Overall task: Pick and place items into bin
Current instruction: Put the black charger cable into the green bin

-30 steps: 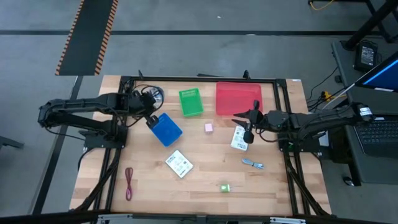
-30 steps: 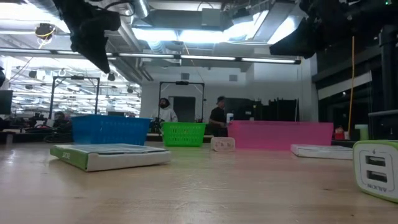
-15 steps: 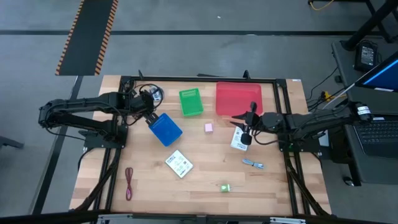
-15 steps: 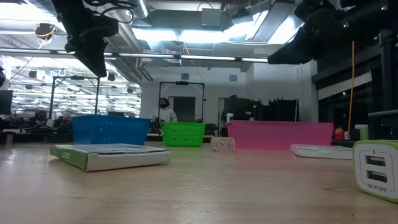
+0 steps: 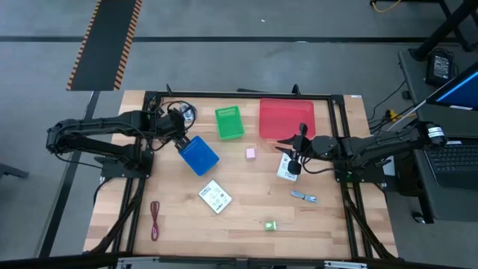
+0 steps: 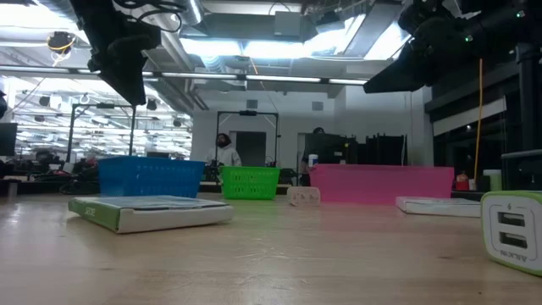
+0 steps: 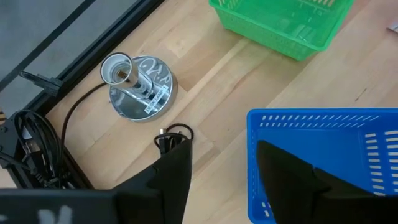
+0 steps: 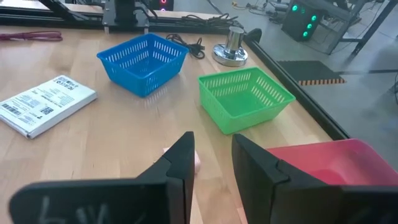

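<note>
1. The left gripper (image 5: 181, 142) sits left of centre in the high view, over the far left edge of the blue bin (image 5: 199, 155). Its own wrist view shows the two dark fingers (image 7: 174, 177) parted with nothing between them: one over the bare wood, the other over the bin's rim.
2. In that wrist view a black cable (image 7: 169, 137) lies coiled on the table just beside the finger over the wood, near the round silver object (image 7: 138, 85).
3. The right gripper (image 5: 296, 158) is right of centre in the high view, above a white packet (image 5: 287, 169). Its fingers (image 8: 181, 163) stand a narrow gap apart and hold nothing.
4. A second packet (image 5: 215, 196) lies at lower centre, below the blue bin.
5. The pink cube (image 5: 251, 152) sits between the blue bin and the right gripper, below the green bin (image 5: 228, 122).
6. The red bin (image 5: 286, 118) is at upper right of the table.
7. The blue-silver piece (image 5: 303, 196) lies lower right; the green block (image 5: 269, 224) is near the bottom edge.
8. The dark red cord (image 5: 154, 218) lies at lower left.
</note>
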`<action>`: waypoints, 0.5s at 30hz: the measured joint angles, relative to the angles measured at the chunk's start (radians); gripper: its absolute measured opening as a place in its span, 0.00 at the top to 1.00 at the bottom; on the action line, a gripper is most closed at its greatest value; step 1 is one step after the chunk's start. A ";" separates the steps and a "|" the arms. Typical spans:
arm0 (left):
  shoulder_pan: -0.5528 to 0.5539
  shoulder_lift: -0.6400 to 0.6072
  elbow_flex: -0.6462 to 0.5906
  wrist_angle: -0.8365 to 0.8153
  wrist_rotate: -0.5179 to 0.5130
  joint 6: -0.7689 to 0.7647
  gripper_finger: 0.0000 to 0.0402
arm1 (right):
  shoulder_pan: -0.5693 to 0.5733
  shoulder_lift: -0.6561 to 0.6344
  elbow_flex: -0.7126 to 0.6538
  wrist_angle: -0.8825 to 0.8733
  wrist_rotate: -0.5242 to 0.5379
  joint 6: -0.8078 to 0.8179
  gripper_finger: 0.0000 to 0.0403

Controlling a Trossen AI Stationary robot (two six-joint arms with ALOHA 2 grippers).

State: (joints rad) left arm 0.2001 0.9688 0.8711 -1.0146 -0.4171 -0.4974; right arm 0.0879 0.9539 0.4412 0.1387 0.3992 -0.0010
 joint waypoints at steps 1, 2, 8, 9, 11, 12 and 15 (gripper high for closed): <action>0.000 0.001 0.000 -0.006 0.000 -0.009 0.55 | 0.000 0.000 0.000 0.000 0.000 0.000 0.78; 0.000 0.004 0.000 -0.012 0.000 -0.020 0.55 | 0.000 0.000 0.000 0.000 0.000 0.000 0.78; 0.019 0.065 0.000 -0.069 0.014 -0.067 0.55 | 0.000 0.000 0.000 0.000 0.000 0.004 0.78; 0.028 0.082 0.000 -0.073 0.022 -0.066 0.55 | 0.000 0.000 0.000 0.000 0.000 0.005 0.78; 0.052 0.122 0.000 -0.073 0.031 -0.066 0.55 | 0.000 0.000 0.000 0.000 0.000 0.022 0.78; 0.068 0.144 0.000 -0.075 0.035 -0.063 0.55 | 0.000 0.000 0.000 0.000 0.000 0.026 0.78; 0.125 0.209 0.000 -0.077 0.062 -0.001 0.55 | 0.000 0.000 0.000 0.000 0.000 0.027 0.78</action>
State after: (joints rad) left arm 0.3247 1.1777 0.8707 -1.0920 -0.3553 -0.4984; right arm 0.0879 0.9539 0.4412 0.1387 0.3992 0.0257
